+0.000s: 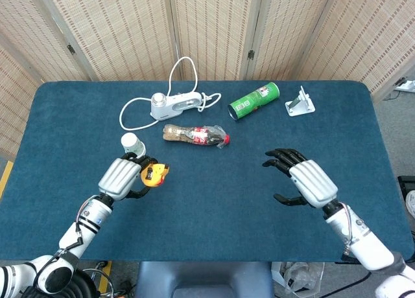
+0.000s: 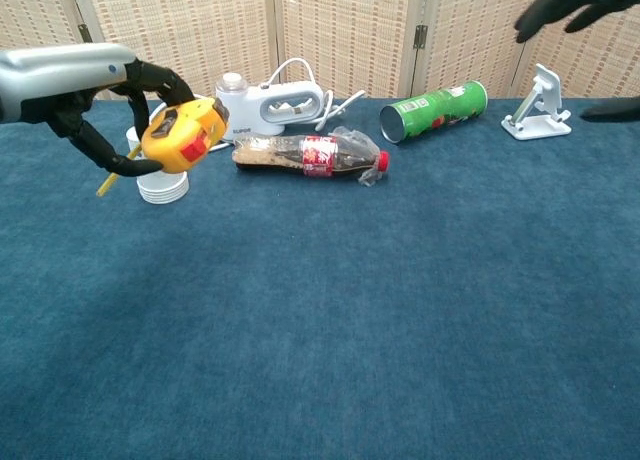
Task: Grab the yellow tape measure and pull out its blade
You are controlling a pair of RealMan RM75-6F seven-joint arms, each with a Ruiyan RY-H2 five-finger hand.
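My left hand [image 1: 121,177] [image 2: 75,78] grips the yellow tape measure [image 1: 154,174] [image 2: 183,135] and holds it up off the blue table, left of centre. A short yellow strap or blade end [image 2: 112,177] hangs below the case in the chest view. My right hand [image 1: 306,182] hovers over the right middle of the table with fingers spread and nothing in it. In the chest view only its dark fingertips [image 2: 570,2] show at the top right. The two hands are well apart.
A white paper cup [image 1: 131,143] stands just behind the left hand. Further back lie a cola bottle [image 1: 195,135], a white corded appliance [image 1: 171,103], a green can [image 1: 253,100] on its side and a white stand [image 1: 299,102].
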